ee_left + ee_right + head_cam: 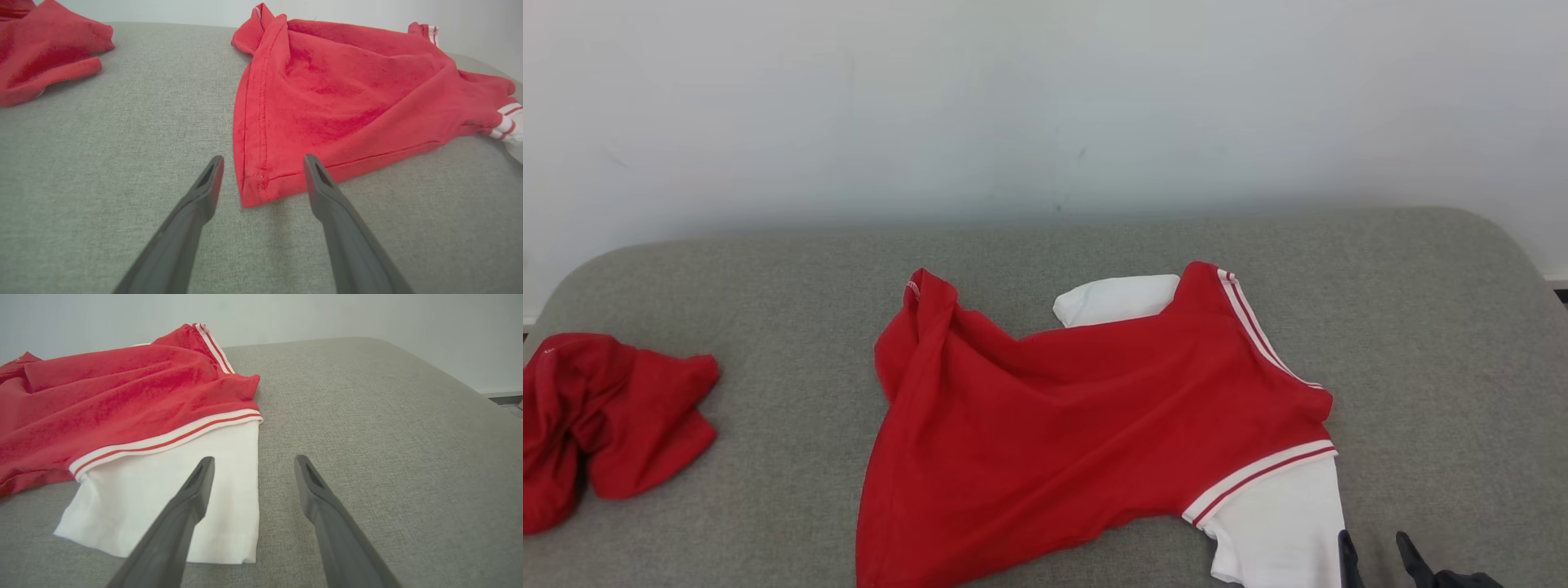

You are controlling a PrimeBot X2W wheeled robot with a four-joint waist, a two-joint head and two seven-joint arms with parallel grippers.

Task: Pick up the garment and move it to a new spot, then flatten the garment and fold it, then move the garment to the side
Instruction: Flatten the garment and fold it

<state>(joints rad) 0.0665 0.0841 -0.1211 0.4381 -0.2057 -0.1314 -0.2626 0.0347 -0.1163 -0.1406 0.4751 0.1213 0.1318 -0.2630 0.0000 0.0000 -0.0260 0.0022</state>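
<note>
The garment (pixel 1078 425) is a red shirt with white sleeves and red-and-white striped trim, lying crumpled and partly spread on the grey cushioned surface (pixel 792 278). My left gripper (pixel 263 163) stands open, its fingers straddling the garment's (pixel 335 94) red hem corner without touching it. The right gripper (pixel 253 463) is open just above the near white sleeve (pixel 171 498), its left finger over the sleeve's edge, its right finger over bare cushion. In the head view the right gripper (pixel 1376 545) shows its fingertips at the bottom right, beside the white sleeve (pixel 1282 523).
A second red garment (pixel 600 416) lies bunched at the surface's left edge, also seen as a red heap (pixel 45 49) in the left wrist view. A pale wall (pixel 1045 106) stands behind. Bare cushion (pixel 388 428) lies right of the shirt.
</note>
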